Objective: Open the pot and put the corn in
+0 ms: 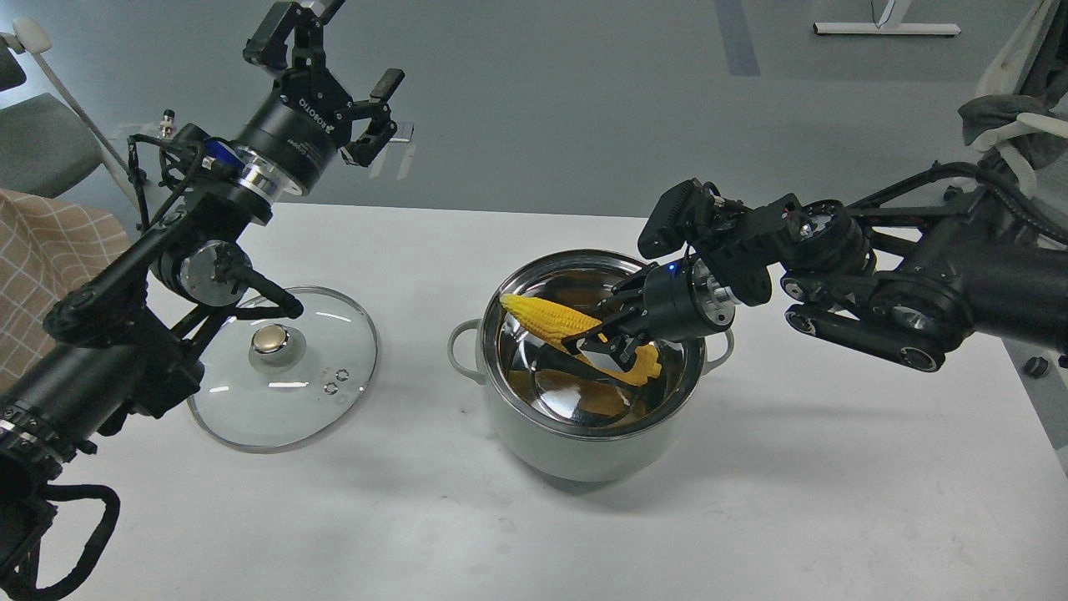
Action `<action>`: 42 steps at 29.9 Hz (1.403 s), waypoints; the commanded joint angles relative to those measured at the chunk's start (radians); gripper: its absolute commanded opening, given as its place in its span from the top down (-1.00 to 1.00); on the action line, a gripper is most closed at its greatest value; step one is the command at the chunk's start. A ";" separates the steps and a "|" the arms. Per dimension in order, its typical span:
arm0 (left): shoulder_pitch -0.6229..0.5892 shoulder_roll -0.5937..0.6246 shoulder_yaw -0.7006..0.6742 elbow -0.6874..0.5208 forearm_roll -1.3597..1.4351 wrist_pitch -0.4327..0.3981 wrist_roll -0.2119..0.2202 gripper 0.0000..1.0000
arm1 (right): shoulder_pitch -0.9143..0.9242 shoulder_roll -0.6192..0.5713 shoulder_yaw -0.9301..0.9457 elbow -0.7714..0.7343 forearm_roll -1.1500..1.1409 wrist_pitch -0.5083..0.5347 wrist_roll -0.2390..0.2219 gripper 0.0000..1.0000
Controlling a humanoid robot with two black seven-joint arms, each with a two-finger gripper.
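The pale grey-green pot stands open in the middle of the white table, its shiny steel inside showing. My right gripper is shut on the yellow corn and holds it inside the pot's mouth, below the rim, with the pointed tip to the left. The corn's reflection shows on the pot's bottom. My left gripper is open and empty, raised high at the back left, well above the table. The clear glass lid with a gold knob lies flat on the table left of the pot.
The white table has bare surface in front of and to the right of the pot. A grey chair and a checked cloth are at the far left, off the table. My left arm passes over the lid.
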 commanded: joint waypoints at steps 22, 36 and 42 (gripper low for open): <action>0.000 0.003 0.000 0.000 0.000 0.000 0.000 -0.95 | 0.014 -0.054 0.051 0.000 0.043 -0.002 0.000 -0.69; -0.008 0.000 0.002 0.014 0.015 0.002 0.000 -0.95 | 0.022 -0.262 0.394 -0.170 0.487 -0.009 0.000 -1.00; -0.008 0.000 0.003 0.017 0.017 0.000 -0.002 -0.95 | -0.140 -0.281 0.528 -0.255 0.834 -0.012 0.000 -1.00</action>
